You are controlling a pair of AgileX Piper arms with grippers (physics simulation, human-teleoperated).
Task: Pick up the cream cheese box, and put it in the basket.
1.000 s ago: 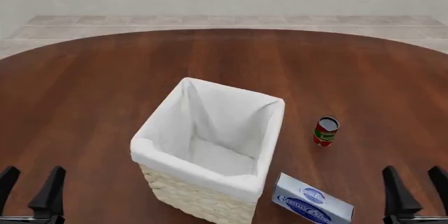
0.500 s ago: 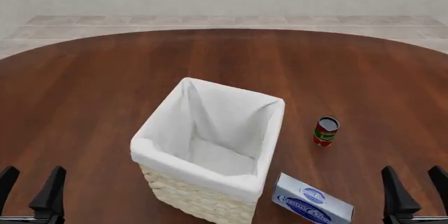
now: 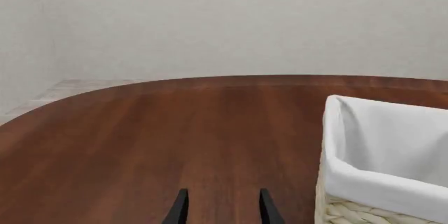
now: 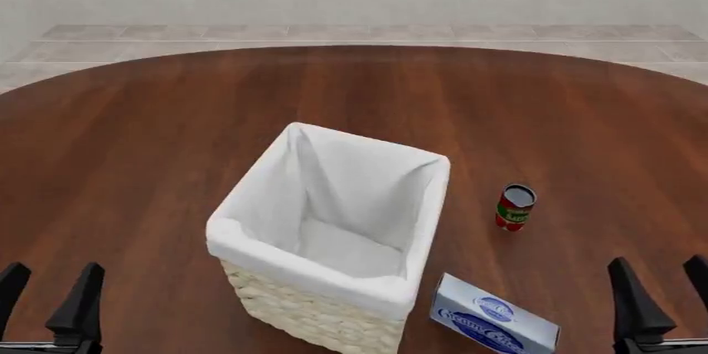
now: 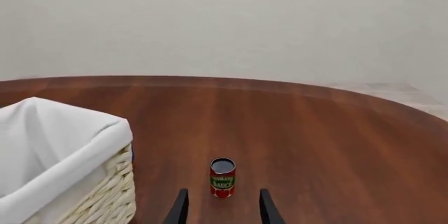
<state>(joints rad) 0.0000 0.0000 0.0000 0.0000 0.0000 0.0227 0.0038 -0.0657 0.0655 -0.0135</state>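
Note:
The cream cheese box [image 4: 492, 325], pale blue-white with a dark blue oval logo, lies flat near the table's front edge, just right of the basket's near corner. The basket [image 4: 237, 248] is cream wicker with a white liner and stands at mid-table, nothing showing inside. It also shows in the left wrist view as the basket [image 3: 364, 179] and in the right wrist view as the basket [image 5: 105, 192]. My left gripper [image 4: 45, 296] is open at the front left, well away from the box. My right gripper [image 4: 666, 298] is open at the front right, to the right of the box, holding nothing.
A small red can [image 4: 515, 206] stands upright right of the basket and beyond the box; the right wrist view has the can [image 5: 222, 178] straight ahead of the open fingers [image 5: 180, 209]. The brown round table [image 4: 155, 138] stretches wide behind and to the left.
My right gripper has shifted slightly to the right and higher in the front view. The left gripper, box, can and basket have not moved.

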